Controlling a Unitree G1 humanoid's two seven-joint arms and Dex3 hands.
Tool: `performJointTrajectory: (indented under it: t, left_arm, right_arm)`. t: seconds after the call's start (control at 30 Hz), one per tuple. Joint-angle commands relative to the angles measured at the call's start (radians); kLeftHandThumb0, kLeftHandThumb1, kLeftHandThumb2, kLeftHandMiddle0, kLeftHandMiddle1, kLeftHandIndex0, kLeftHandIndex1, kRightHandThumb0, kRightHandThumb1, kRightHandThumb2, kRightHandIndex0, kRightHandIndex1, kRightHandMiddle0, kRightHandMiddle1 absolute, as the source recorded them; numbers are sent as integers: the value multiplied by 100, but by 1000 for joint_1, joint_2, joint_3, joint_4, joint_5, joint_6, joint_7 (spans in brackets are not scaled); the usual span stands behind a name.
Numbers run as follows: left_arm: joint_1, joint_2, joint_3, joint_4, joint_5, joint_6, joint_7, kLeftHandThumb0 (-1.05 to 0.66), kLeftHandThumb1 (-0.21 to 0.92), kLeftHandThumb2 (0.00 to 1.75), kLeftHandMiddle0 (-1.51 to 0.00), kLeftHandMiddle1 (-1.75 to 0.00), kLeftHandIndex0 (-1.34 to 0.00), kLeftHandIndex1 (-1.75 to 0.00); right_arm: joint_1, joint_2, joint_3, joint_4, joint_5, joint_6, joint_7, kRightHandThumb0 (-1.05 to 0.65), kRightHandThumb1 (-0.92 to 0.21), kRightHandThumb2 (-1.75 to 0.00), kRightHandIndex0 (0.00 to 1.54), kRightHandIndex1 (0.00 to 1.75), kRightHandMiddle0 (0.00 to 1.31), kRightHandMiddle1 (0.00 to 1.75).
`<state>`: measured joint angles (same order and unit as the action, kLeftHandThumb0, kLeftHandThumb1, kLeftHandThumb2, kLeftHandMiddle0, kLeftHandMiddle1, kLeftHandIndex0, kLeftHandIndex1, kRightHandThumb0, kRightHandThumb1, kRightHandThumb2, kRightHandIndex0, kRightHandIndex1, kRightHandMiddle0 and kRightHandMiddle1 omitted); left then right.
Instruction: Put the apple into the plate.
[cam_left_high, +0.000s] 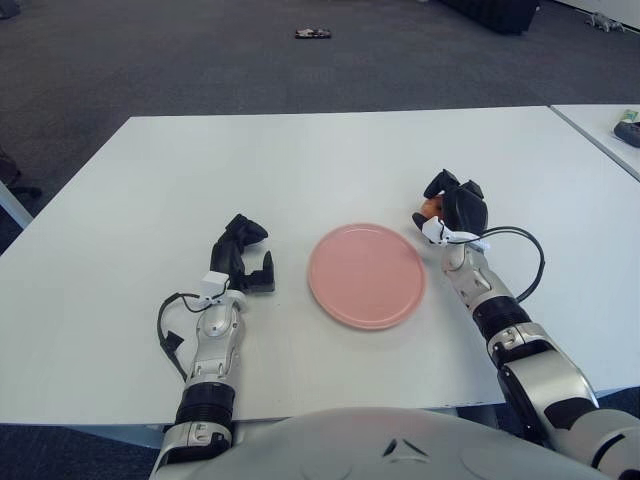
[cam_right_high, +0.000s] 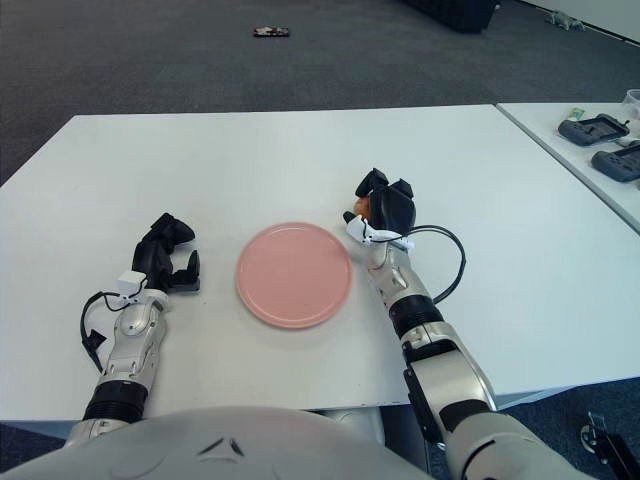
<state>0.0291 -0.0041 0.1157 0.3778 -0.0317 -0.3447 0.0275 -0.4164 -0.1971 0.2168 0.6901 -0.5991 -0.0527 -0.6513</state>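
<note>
**My right hand closed on the apple beside the plate**

Left eye view: My right hand (cam_left_high: 455, 208) sits just past the right rim of the pink plate (cam_left_high: 366, 275), its dark fingers curled inward and downward. Between them a sliver of orange-red shows — the apple (cam_left_high: 428, 207) — mostly hidden by my palm, and I am gripping it from the side. The apple is outside the plate, near its upper right edge; whether it touches the white table (cam_left_high: 300, 160) or is lifted a little, I cannot tell. The plate lies flat in front of me, with nothing on it. My left hand (cam_left_high: 243, 259) shows to the left of the plate, apart from it, fingers loose and holding nothing. A black cable loops beside my right forearm. A small dark object (cam_left_high: 313, 33) lies on the grey carpet beyond the table.

Right eye view: The same layout, shifted. My right hand (cam_right_high: 385, 207) is bent around the apple (cam_right_high: 359, 206), which peeks out on the side facing the plate (cam_right_high: 294, 274) — just beside the rim, not over it. My left hand (cam_right_high: 167, 258) is left of the plate, relaxed, with one finger standing up. On the neighbouring table at far right sit dark devices (cam_right_high: 598, 128), too small to identify.
</note>
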Motion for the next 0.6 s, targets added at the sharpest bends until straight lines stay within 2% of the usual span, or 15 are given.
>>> performJointTrajectory:
  t: [0.0, 0.27, 0.57]
  left_arm:
    - [26, 4, 1, 51, 0, 40, 0, -1, -7, 175, -91, -175, -68, -170]
    - [25, -4, 5, 52, -6, 29, 6, -1, -7, 175, -92, -175, -69, -169]
    - [21, 2, 7, 57, -9, 47, 0, -1, -7, 175, -91, -175, -69, -169]
  right_arm:
    - [20, 16, -22, -64, 23, 20, -6, -1, 9, -173, 97, 160, 68, 175]
    - [66, 16, -29, -161, 35, 10, 19, 0, 9, -174, 97, 161, 68, 175]
    - [98, 22, -40, -225, 39, -16, -3, 0, 8, -173, 96, 162, 68, 175]
